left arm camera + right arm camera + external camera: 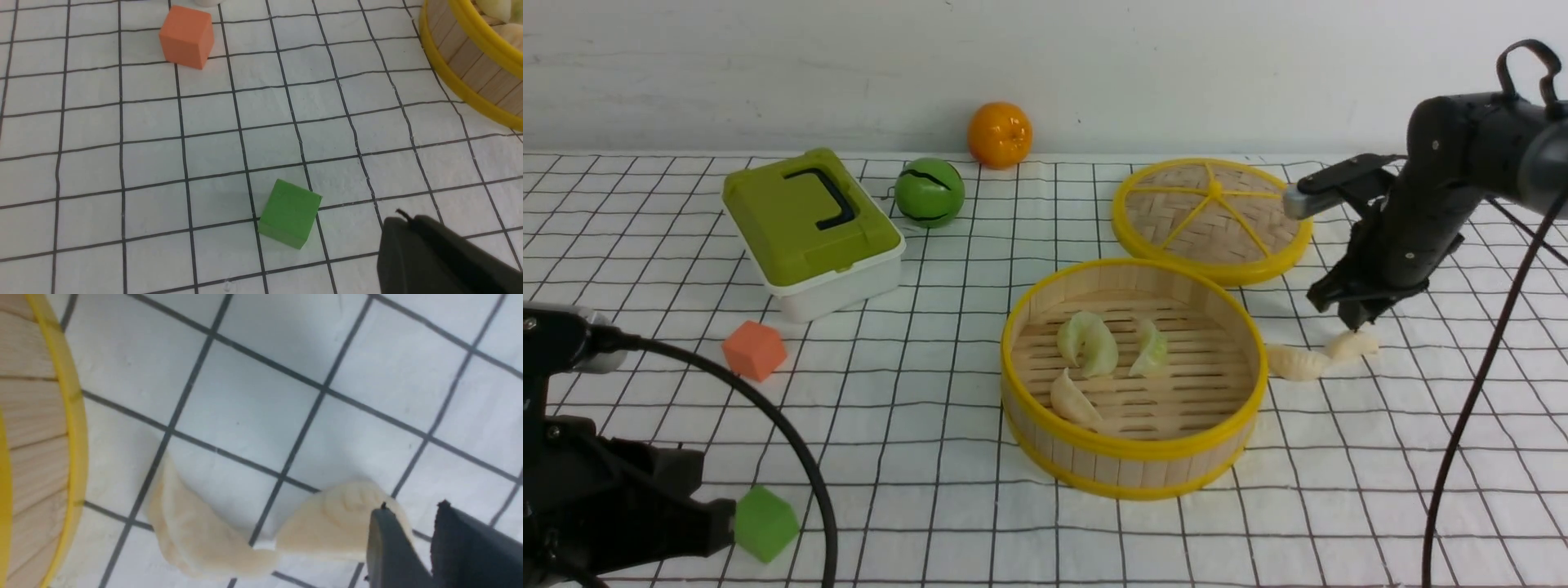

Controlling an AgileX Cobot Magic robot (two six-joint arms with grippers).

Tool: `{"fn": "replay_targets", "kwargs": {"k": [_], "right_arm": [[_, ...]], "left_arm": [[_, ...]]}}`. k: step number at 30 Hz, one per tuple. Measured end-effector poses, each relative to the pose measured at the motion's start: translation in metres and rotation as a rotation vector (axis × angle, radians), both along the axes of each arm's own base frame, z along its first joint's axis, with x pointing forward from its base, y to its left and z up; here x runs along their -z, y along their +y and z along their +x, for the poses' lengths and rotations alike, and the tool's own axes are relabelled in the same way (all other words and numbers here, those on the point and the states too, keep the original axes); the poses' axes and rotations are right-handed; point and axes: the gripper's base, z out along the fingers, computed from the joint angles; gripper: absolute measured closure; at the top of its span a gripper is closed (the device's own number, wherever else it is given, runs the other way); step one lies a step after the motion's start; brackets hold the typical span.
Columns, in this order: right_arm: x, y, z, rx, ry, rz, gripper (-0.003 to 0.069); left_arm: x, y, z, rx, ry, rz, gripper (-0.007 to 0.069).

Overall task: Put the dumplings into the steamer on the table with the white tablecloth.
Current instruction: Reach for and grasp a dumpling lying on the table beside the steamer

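The steamer point(1135, 447) stands mid-table on the white tablecloth point(915, 392). Inside lie pale green dumplings point(1085, 343) point(1152, 349) and one cream dumpling point(1074, 400). Two cream dumplings point(1294, 362) point(1352, 345) lie on the cloth just right of the steamer, end to end; they also show in the right wrist view point(192, 543) point(331, 526). My right gripper point(1352, 322) point(412, 506) hovers at the outer dumpling's far end, jaws a narrow gap apart with that end between them. My left gripper point(719, 523) point(402, 216) is shut and empty, raised at the near left.
The woven lid point(1213, 216) lies behind the steamer. A green lidded box point(809, 229), a green ball point(929, 192) and an orange point(1000, 135) sit at the back. An orange cube point(755, 349) and a green cube point(765, 523) lie near my left gripper.
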Motion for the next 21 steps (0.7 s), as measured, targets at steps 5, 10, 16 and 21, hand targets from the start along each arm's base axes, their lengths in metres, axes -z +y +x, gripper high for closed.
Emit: {"fn": "replay_targets", "kwargs": {"k": [5,10,16,21], "right_arm": [[-0.006,-0.001,-0.003,0.0,0.014,-0.008,0.0291],[-0.001,0.0,0.0,0.118,0.004,0.049,0.0089],[0.02,-0.004,0.003,0.352,0.06,0.122,0.0099],[0.035,-0.007,0.003,0.504,0.113,0.161,0.0237]], "left_arm": [[0.0,0.0,0.0,0.0,-0.001,0.0,0.0626],[0.0,0.0,0.0,0.001,-0.004,-0.001,0.0624],[0.0,0.0,0.0,0.001,-0.004,-0.001,0.0622],[0.0,0.0,0.0,0.002,-0.005,-0.001,0.062]]}}
